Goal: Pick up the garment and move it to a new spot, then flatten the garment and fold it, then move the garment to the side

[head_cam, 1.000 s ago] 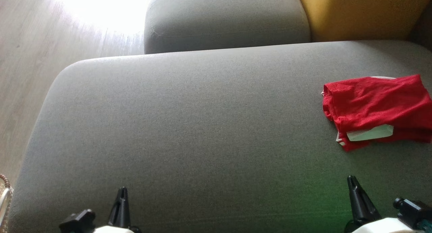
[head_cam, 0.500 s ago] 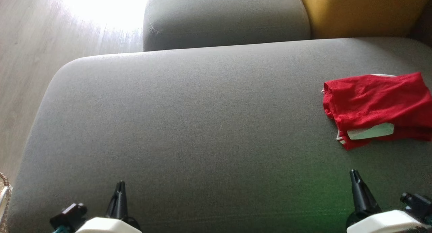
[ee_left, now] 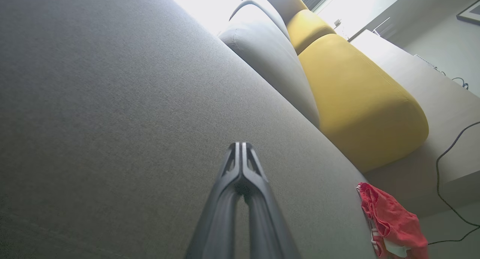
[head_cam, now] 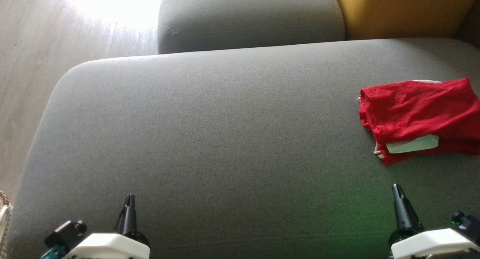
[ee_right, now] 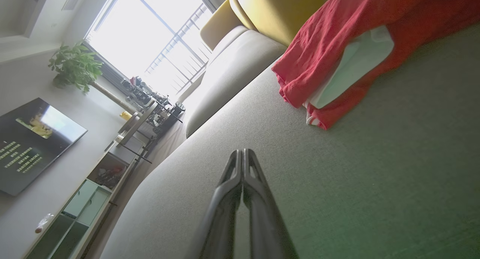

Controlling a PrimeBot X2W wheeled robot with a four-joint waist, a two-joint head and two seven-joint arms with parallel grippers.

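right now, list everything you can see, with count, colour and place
folded red cloth garment with white trim: one, red, on the right end of the seat
wide grey fabric sofa seat: one, grey, spanning the head view
smaller grey fabric cushion: one, grey, behind the seat
rounded yellow fabric cushion: one, yellow, beside the grey cushion, far right
pale wooden floor: one, light brown, left of the sofa
potted green plant: one, green, by the bright window
dark flat wall screen: one, black, below the plant in the right wrist view
left tool: one, black, shut, lower left, over the seat
right tool: one, black, shut, lower right, short of the garment
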